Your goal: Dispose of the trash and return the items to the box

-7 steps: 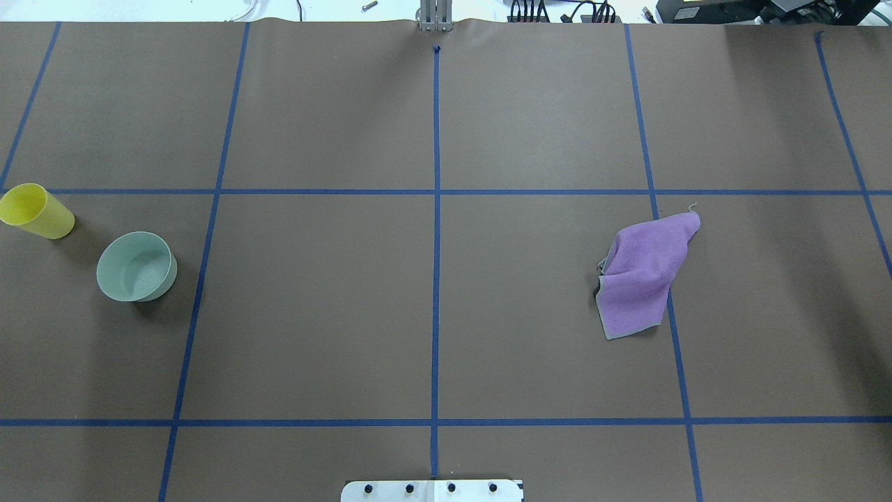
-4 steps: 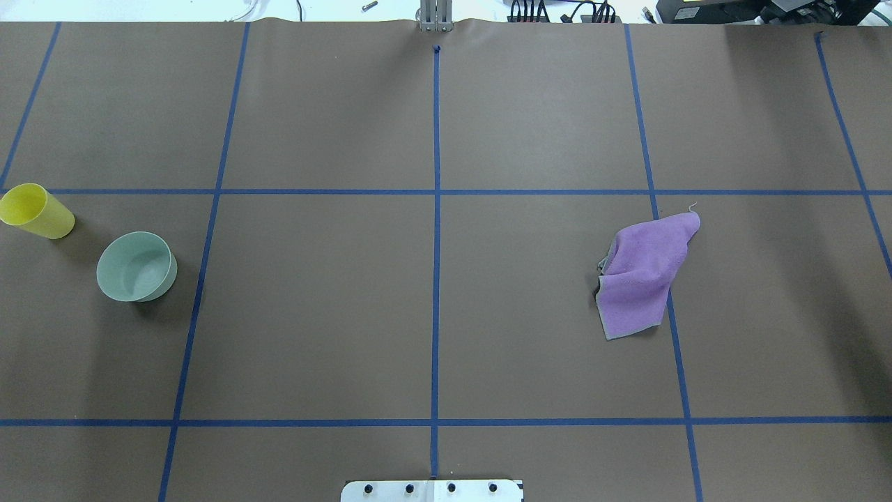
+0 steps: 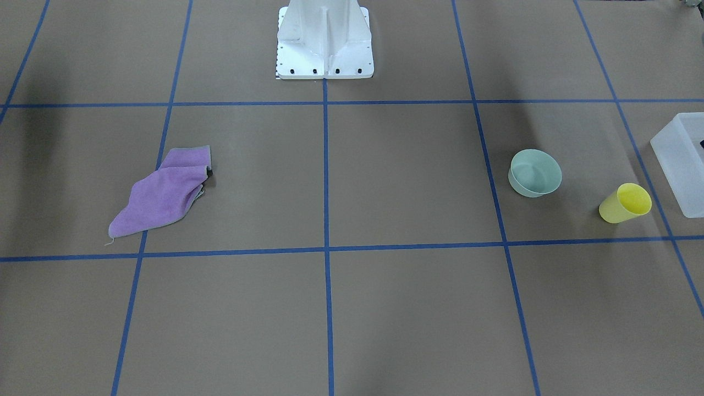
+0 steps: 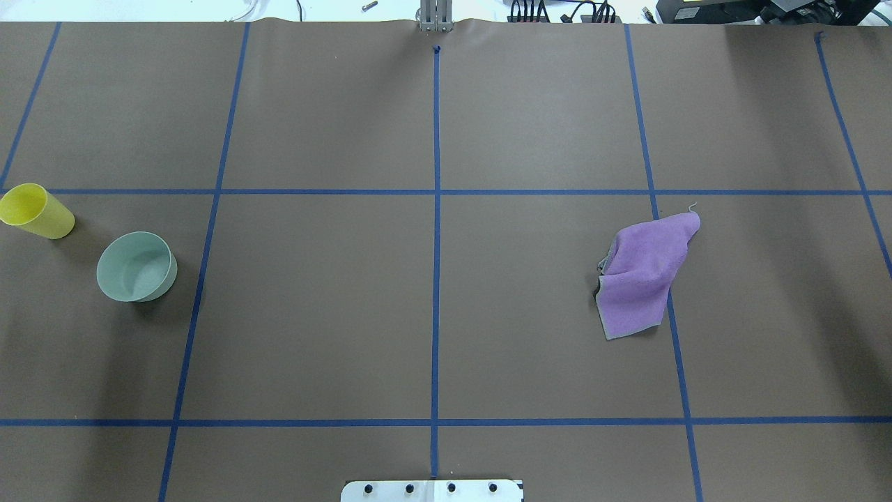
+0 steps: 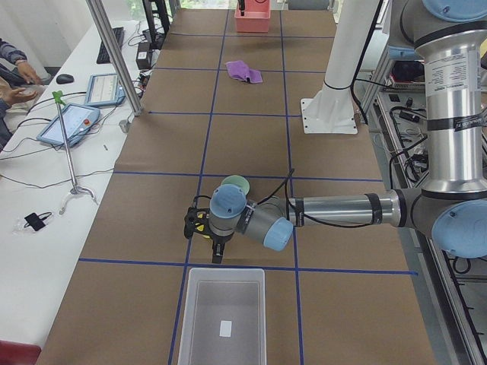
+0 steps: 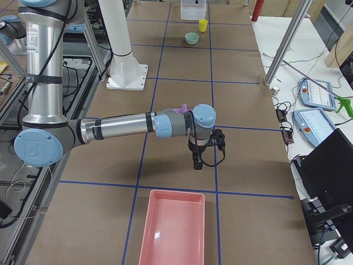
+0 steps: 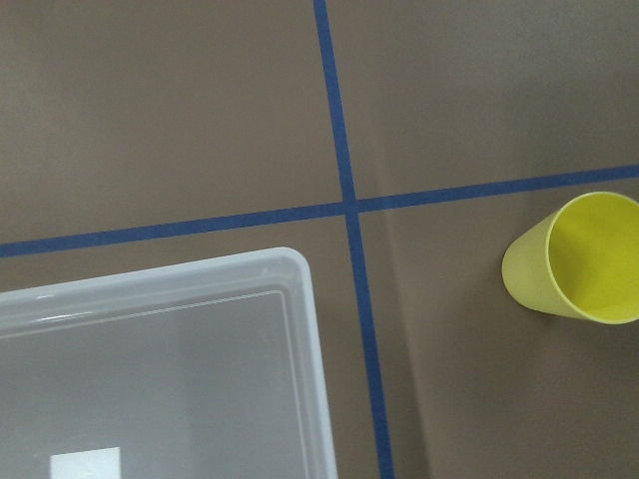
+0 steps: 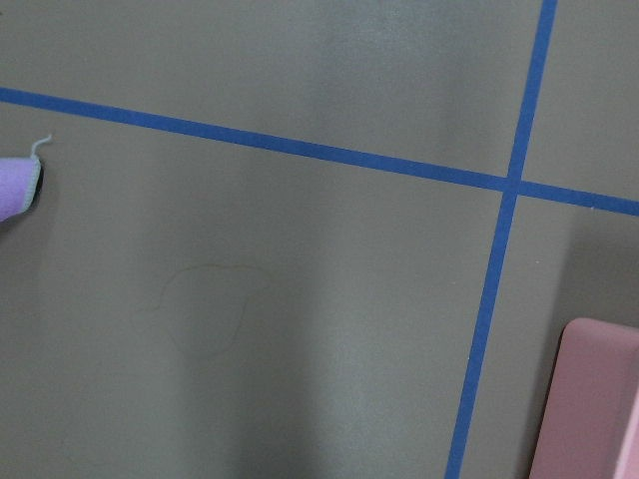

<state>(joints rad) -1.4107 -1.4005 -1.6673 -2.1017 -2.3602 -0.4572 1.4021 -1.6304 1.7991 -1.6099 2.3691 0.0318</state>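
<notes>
The pale green bowl (image 4: 136,266) stands upright at the table's left, but on the right in the front view (image 3: 534,172). The yellow cup (image 4: 35,210) stands beside it, and the left wrist view (image 7: 577,257) looks down on it. The frosted-white box (image 5: 224,319) lies next to the cup; its corner shows in the left wrist view (image 7: 150,379). My left gripper (image 5: 217,255) hangs above the table between cup and box. My right gripper (image 6: 196,164) hangs above bare table near the purple cloth (image 4: 644,275). Both grippers show only in the side views, and both are open.
A pink tray (image 6: 174,226) lies at the table's right end, its corner in the right wrist view (image 8: 589,399). The white robot base (image 3: 324,41) stands at the middle. A small white label (image 5: 225,328) lies in the box. Operators' tablets and cables lie past the far edge.
</notes>
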